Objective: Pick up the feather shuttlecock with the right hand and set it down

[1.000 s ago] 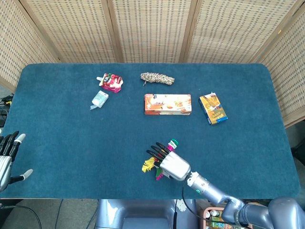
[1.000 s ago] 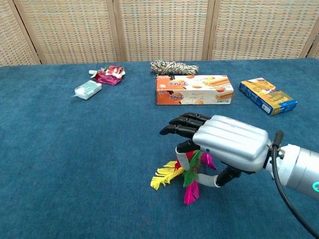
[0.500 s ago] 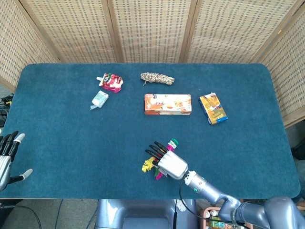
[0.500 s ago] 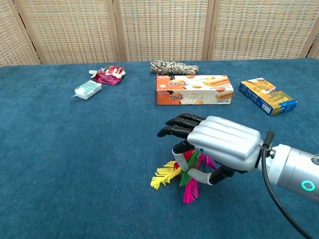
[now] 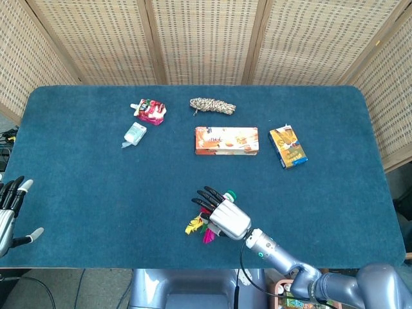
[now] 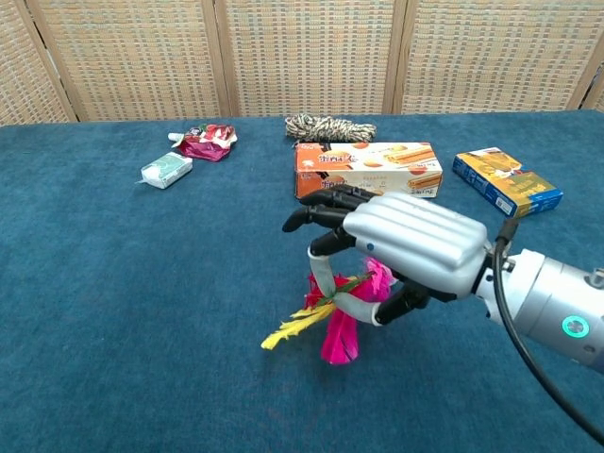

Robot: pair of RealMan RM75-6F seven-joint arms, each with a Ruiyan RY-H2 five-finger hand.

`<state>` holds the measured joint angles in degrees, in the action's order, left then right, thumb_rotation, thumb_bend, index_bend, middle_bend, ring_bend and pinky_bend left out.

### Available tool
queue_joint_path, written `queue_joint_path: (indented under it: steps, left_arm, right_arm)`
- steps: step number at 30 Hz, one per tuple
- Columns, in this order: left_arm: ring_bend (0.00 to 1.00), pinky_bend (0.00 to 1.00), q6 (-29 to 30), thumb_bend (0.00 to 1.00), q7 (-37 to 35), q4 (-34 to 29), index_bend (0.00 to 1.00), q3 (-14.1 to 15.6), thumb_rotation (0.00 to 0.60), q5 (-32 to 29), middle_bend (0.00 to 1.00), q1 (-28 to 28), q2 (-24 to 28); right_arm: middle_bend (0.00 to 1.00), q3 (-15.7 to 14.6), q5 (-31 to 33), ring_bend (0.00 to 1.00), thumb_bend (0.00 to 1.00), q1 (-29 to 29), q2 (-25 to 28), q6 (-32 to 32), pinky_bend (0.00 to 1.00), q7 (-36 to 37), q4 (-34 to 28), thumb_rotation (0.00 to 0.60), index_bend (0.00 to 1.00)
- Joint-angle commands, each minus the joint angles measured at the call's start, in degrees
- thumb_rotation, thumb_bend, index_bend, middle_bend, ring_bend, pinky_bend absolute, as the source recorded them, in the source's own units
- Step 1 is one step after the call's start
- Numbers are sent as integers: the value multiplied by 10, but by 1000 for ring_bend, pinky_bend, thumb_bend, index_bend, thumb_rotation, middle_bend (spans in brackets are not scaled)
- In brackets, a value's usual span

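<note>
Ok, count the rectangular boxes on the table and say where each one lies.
2. The orange box lies flat near the table's middle, just in front of the rope bundle. The blue and yellow box lies to its right, apart from it. No box seems hidden.

Yellow, pink, green shuttlecock (image 6: 330, 316); blue table (image 6: 142, 283)

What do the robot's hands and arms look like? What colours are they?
The right hand has a shiny, ridged silver back and black fingers. Its silver-grey arm is round like a tube, with a small green-blue light and a thin black cable running along it. The left hand, at the edge of the head view, has dark fingers with pale tips.
</note>
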<state>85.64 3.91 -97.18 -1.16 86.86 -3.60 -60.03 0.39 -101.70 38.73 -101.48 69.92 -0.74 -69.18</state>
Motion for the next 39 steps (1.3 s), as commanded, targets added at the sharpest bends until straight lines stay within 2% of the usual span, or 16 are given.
queue_joint_path:
  steps: [1,8,12,16,18,23,28,30,31,33,35,39]
  left_arm:
    - [0,0,0,0,0,-1,0,0,600,1,0,0,1]
    - [0,0,0,0,0,-1,0,2,600,3,0,0,1]
    - [0,0,0,0,1,-1,0,1,600,0,0,0,0]
    - [0,0,-7,0,7,-2,0,2,600,-2,0,-2,-1]
    - [0,0,-10,0,12,-3,0,2,600,-3,0,-4,-3]
    - [0,0,-18,0,26,-5,0,4,600,-4,0,-7,-8]
    - [0,0,-16,0,35,-6,0,6,600,-1,0,-6,-12]
    - [0,0,-15,0,36,-5,0,6,600,-2,0,-6,-13]
    - [0,0,-15,0,38,-6,0,6,600,-2,0,-6,-13]
    - [0,0,-16,0,39,-6,0,7,600,-2,0,-6,-14]
    - [0,0,-16,0,38,-6,0,8,600,0,0,-6,-14]
    - [0,0,-8,0,29,-7,0,9,600,6,0,-3,-10]
  right_arm:
    - [140,25,33,0,445,2,16,-2,0,28,-44,600,658]
    - [141,75,147,0,459,-6,44,-51,0,69,-124,600,671]
    - [141,90,184,0,466,-10,67,-69,1,73,-140,600,671]
    - [141,102,205,0,490,-18,94,-73,1,100,-143,600,671]
    - [141,97,200,0,524,-21,109,-75,3,114,-144,600,671]
    - [141,92,193,0,526,-28,134,-74,7,151,-137,600,666]
    - [141,92,188,0,525,-32,144,-66,13,171,-127,600,456]
    - [125,92,184,0,511,-34,148,-61,14,181,-125,600,274]
    - [89,89,178,0,475,-35,154,-61,14,191,-126,600,159]
    - [23,83,171,0,371,-36,164,-63,15,200,-128,600,29]
    - [0,81,164,0,299,-44,181,-49,12,202,-141,600,0]
    - [0,72,143,0,231,-67,210,-6,0,192,-169,600,0]
